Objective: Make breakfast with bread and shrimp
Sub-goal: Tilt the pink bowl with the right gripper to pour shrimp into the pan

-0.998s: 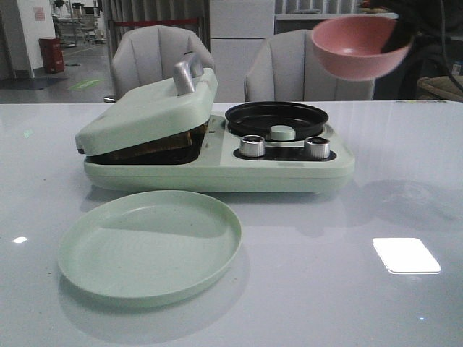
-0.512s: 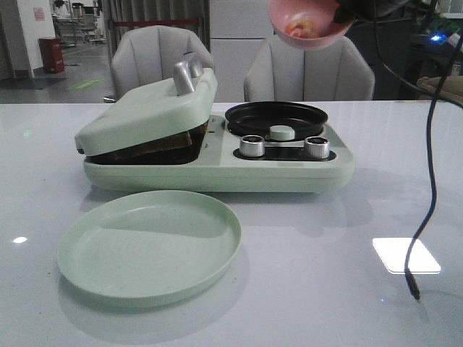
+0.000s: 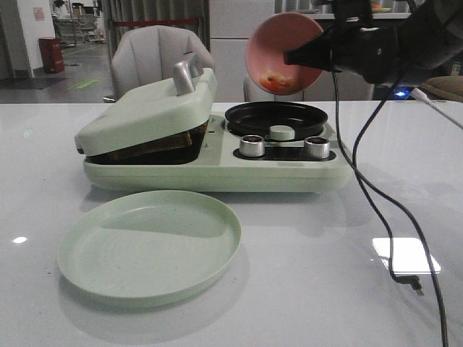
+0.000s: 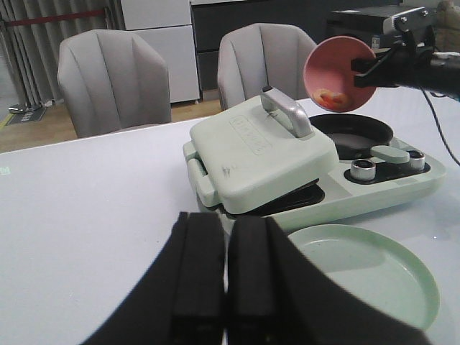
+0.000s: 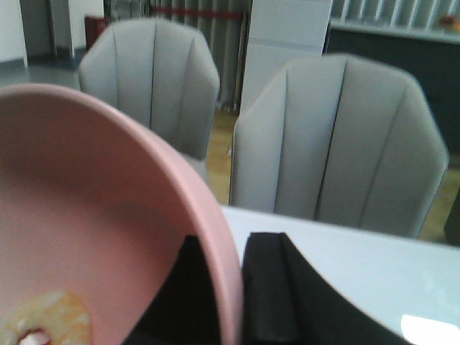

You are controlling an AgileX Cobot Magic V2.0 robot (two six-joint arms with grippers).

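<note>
Right gripper [image 3: 302, 56]: clamped on the rim of the pink bowl [image 3: 282, 52], one finger inside the wall and one outside, as the right wrist view shows.
Pink bowl: up in the air and tipped steeply on its side, mouth turned toward the left arm's side, hanging above the round black pan [image 3: 276, 118].
Shrimp [image 3: 273, 79]: pinkish-orange pieces gathered at the lowest part of the tilted bowl, right by the rim; one pale orange piece [image 5: 44, 320] shows up close in the right wrist view.
Round black pan: sits in the right half of the pale green breakfast maker [image 3: 217, 170], behind a green knob [image 3: 282, 132] and two silver dials [image 3: 252, 145].
Bread [image 3: 163, 143]: dark-crusted slices wedged under the hinged lid [image 3: 148, 112], which rests ajar on top of them.
Green plate [image 3: 149, 244]: on the bench [image 3: 304, 289] just in front of the maker.
Left gripper [image 4: 225, 269]: pads pressed together with nothing between them, well back from the maker.
Cable [image 3: 376, 195]: hangs from the right arm down to the bench.
</note>
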